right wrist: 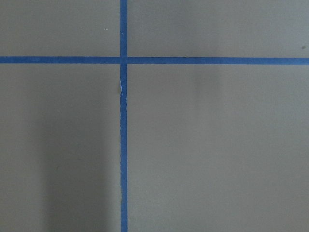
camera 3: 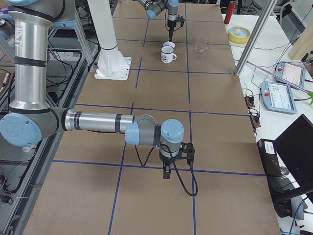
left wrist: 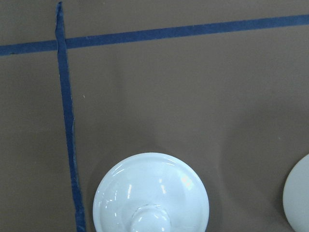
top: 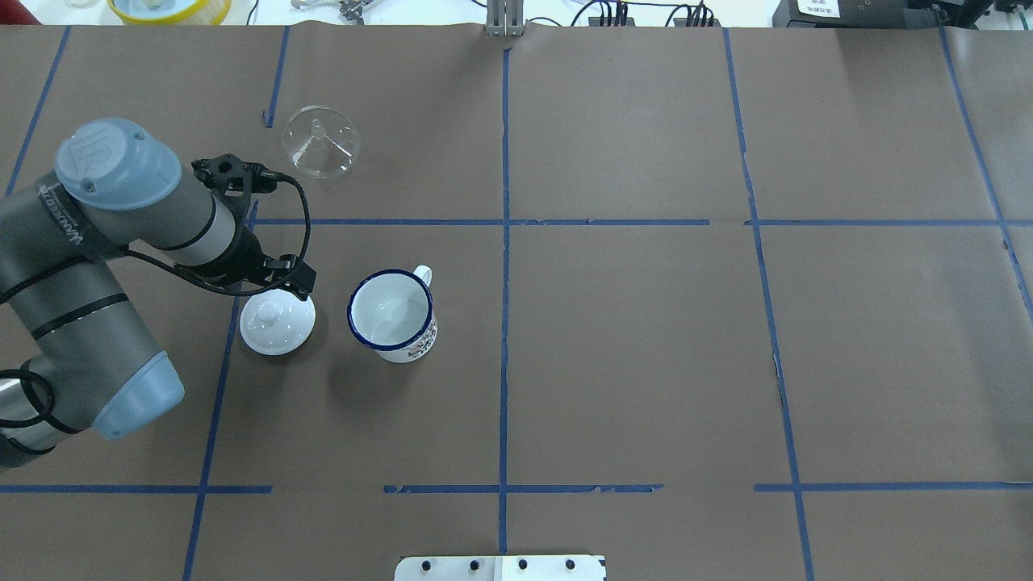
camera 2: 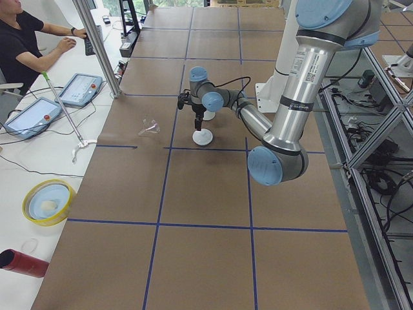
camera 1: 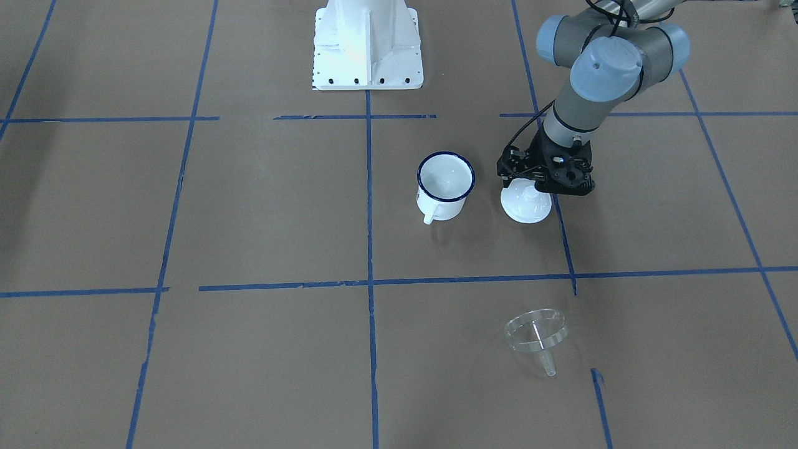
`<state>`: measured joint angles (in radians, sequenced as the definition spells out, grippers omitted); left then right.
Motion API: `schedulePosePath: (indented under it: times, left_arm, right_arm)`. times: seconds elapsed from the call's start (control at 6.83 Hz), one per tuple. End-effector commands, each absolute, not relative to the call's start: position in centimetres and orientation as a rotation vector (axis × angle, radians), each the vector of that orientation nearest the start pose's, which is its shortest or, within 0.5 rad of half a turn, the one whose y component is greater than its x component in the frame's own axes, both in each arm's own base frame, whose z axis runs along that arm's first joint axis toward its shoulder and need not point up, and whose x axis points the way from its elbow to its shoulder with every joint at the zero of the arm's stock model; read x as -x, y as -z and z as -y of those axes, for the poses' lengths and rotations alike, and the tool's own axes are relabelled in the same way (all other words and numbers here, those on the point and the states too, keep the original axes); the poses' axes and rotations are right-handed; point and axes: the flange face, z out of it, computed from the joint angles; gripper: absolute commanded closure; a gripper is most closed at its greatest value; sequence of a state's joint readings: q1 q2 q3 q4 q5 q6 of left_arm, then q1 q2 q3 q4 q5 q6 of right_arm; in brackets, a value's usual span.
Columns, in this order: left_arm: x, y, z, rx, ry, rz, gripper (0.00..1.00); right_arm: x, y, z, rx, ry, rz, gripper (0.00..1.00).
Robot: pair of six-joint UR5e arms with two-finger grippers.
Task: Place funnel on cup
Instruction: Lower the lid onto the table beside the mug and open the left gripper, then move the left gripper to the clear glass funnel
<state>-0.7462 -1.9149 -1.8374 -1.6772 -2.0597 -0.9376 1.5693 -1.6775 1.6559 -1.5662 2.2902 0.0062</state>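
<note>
The clear plastic funnel (camera 1: 536,330) lies on its side on the brown table paper, apart from everything; it also shows in the overhead view (top: 320,143). The white mug with a dark blue rim (camera 1: 444,185) stands upright and empty near the table's middle (top: 393,315). A round white knobbed lid (camera 1: 527,204) lies beside the mug (top: 277,323). My left gripper (camera 1: 542,187) hovers just above the lid's robot-side edge (top: 274,282); its fingers are open. The left wrist view shows the lid (left wrist: 151,193) below. My right gripper (camera 3: 167,172) points down over bare paper, far from the mug.
The white robot base (camera 1: 368,50) stands at the table's robot side. Blue tape lines (top: 503,242) cross the paper. A yellow bowl (camera 2: 46,201), a red can (camera 2: 22,261) and an operator (camera 2: 26,39) with tablets are beyond the table's far edge.
</note>
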Motion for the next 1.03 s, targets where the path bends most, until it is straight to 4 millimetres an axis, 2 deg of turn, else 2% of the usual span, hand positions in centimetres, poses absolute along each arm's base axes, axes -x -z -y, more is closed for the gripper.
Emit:
schedulePosePath:
  times: [0.0,0.29,0.59,0.73,0.88]
  left_arm:
    - [-34.2,-30.4,51.5,-0.123,0.105,-0.874,0.00]
    - [-35.3,-28.6,54.7,-0.049,0.394,-0.907,0.00]
    - [-36.9,-30.2,57.2,-0.016,0.708,-1.034,0.00]
    - [-37.8,-30.5,58.8,-0.053,0.857,-1.053,0.00]
    - [-40.4,-30.6,59.7,-0.040,0.997,-1.063,0.00]
  right_arm:
    - [-6.7,-67.0,44.6,0.019,-0.010,0.719,0.00]
    - [-6.7,-67.1,44.5,0.020,-0.011,0.719,0.00]
    - [-6.7,-67.1,44.5,0.020,-0.011,0.719,0.00]
    - [-6.7,-67.1,44.5,0.020,-0.011,0.719,0.00]
    - [-6.7,-67.1,44.5,0.020,-0.011,0.719,0.00]
